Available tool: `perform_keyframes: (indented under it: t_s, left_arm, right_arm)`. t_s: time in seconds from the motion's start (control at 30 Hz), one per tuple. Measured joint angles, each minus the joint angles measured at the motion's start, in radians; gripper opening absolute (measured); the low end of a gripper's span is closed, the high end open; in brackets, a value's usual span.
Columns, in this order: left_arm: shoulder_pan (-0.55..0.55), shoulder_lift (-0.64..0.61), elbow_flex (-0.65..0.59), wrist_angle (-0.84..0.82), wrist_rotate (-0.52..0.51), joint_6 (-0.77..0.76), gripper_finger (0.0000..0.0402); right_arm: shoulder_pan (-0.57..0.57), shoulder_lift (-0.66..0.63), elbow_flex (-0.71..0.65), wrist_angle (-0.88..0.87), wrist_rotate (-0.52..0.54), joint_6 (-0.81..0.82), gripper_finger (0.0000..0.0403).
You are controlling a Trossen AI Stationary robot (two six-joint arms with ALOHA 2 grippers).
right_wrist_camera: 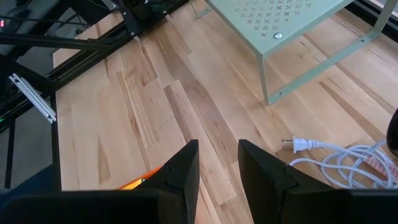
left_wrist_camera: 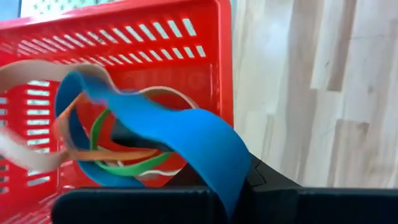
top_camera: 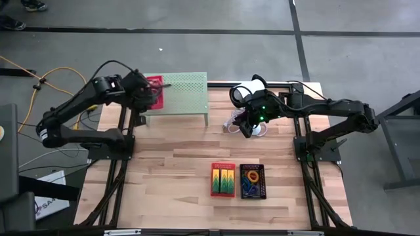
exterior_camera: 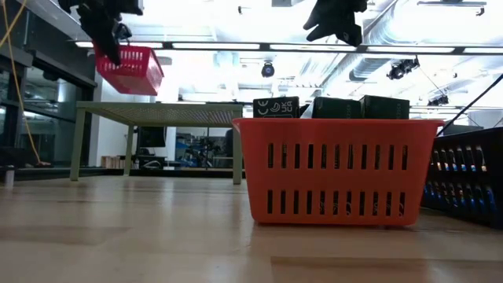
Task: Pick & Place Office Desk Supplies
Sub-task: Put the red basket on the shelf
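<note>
My left gripper [exterior_camera: 110, 39] is shut on a red mesh basket [exterior_camera: 130, 69] and holds it in the air over the left end of the pale-green stand [top_camera: 176, 92]. Inside this basket lie a wide blue band [left_wrist_camera: 180, 130], a green band [left_wrist_camera: 124, 167] and some pale and orange ones. My right gripper [right_wrist_camera: 219, 155] hangs open over the table near the white cylinder [top_camera: 249, 92], with nothing between its fingers. On the near table stand an orange-red basket [top_camera: 223, 178] of green packs and a black basket [top_camera: 252, 181] of coloured loops. My left gripper holds the red basket at its upper rim [exterior_camera: 118, 52], coming at it from above and slanting down. The basket hangs tilted below the fingers, lifted clear of stand and table. In the wrist view the gripper body and the blue band hide the place of contact.
A white cable with a plug [right_wrist_camera: 298, 144] lies coiled on the table beside the stand's leg [right_wrist_camera: 266, 74]. Black arm frames run along both table sides. Bare wood lies between the stand and the two baskets at the front.
</note>
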Motion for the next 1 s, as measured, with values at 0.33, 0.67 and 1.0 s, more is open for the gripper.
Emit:
perform_keyframes:
  t_s: [0.33,0.67,1.0]
  left_arm:
    - [0.125,-0.003,-0.054,0.0,0.064,0.134,0.0001]
    - [0.189,-0.003,-0.116,0.025,0.07,0.204,0.0001]
    - [0.203,-0.003,-0.12,0.053,0.07,0.218,0.0001]
  right_arm:
    - [0.0,0.0,0.0,0.0,0.0,0.0,0.0099]
    - [0.0,0.0,0.0,0.0,0.0,0.0,0.0099]
    - [0.0,0.0,0.0,0.0,0.0,0.0,0.0099]
